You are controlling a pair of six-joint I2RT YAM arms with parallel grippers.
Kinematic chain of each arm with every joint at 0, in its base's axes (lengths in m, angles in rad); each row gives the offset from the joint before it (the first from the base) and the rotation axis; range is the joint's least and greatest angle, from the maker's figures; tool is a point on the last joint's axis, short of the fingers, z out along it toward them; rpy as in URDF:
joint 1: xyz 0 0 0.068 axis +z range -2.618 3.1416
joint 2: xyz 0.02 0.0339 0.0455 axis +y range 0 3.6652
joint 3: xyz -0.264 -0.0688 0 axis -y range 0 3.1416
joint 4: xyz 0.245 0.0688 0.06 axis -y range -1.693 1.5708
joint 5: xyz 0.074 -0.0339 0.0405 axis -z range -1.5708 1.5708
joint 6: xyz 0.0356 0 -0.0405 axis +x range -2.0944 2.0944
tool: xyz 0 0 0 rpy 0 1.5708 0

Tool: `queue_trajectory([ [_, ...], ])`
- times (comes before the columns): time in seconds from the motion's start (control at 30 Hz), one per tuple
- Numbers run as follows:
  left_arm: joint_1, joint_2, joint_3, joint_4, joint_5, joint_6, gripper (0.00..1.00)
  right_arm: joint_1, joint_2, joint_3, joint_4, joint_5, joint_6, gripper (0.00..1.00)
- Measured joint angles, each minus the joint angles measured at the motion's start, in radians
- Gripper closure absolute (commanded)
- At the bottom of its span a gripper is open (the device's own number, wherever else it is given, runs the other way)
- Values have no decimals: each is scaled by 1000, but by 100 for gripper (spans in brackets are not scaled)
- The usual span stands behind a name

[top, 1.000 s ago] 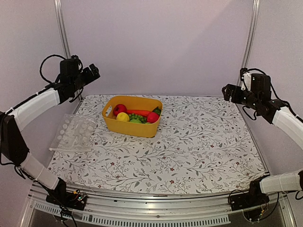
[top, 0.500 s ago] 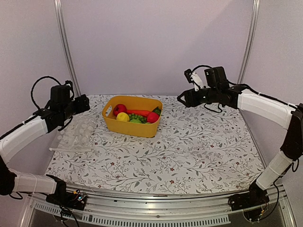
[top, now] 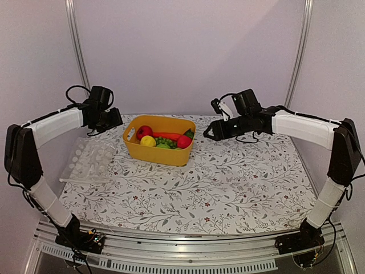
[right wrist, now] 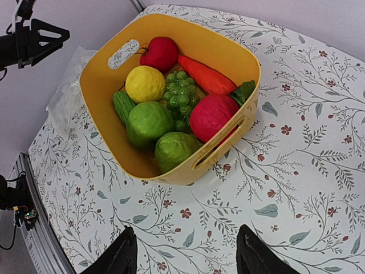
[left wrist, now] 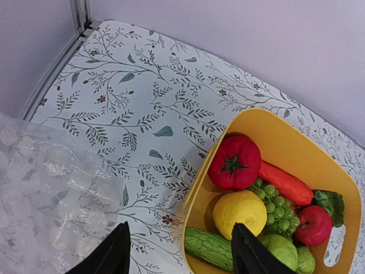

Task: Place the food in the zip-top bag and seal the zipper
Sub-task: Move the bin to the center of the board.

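Note:
The food [top: 161, 138] lies in a yellow tub [top: 157, 154] at the back of the table: a red tomato-like piece [left wrist: 235, 162], a lemon [left wrist: 243, 211], a carrot [left wrist: 285, 182], green grapes [right wrist: 181, 94], green pieces [right wrist: 149, 123] and a red apple [right wrist: 213, 116]. Flat on the table left of the tub is the clear dotted zip-top bag [top: 88, 162]. I cannot make out its zipper. My left gripper [top: 114, 121] hovers open over the tub's left rim, beside the bag [left wrist: 51, 200]. Off the tub's right end, my right gripper [top: 208, 134] hangs open above the tablecloth.
The floral tablecloth [top: 239, 177] covers the table up to the metal front rail [top: 182, 257]. Frame posts [top: 77, 51] stand at the back corners, against the wall. Bare cloth lies in front of the tub and to its right.
Both arms have swung in from the sides toward the tub. The left gripper came down beside its left end, the right gripper to its right end.

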Motion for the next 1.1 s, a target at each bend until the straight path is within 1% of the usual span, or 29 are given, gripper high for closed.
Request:
queue_trajectory([
  [0.13,0,140,106,-66,10,-26,46,0,-51,-58,-10,-7,15,42],
  [0.27,0,280,219,-107,13,-23,56,0,-96,-100,-19,-9,26,42],
  [0.4,0,377,291,-128,21,3,69,0,-123,-125,-24,2,31,42],
  [0.5,2,433,332,-129,43,44,82,0,-142,-143,-30,18,30,42],
  [0.63,3,468,363,-111,97,109,91,-2,-166,-154,-51,36,23,43],
  [0.77,6,475,369,-65,201,168,95,-8,-176,-154,-67,42,14,43],
  [0.9,2,490,357,28,349,228,97,-24,-174,-111,-130,42,10,43],
  [1.1,-34,532,353,130,541,305,97,-35,-127,111,-220,72,-21,43],
])
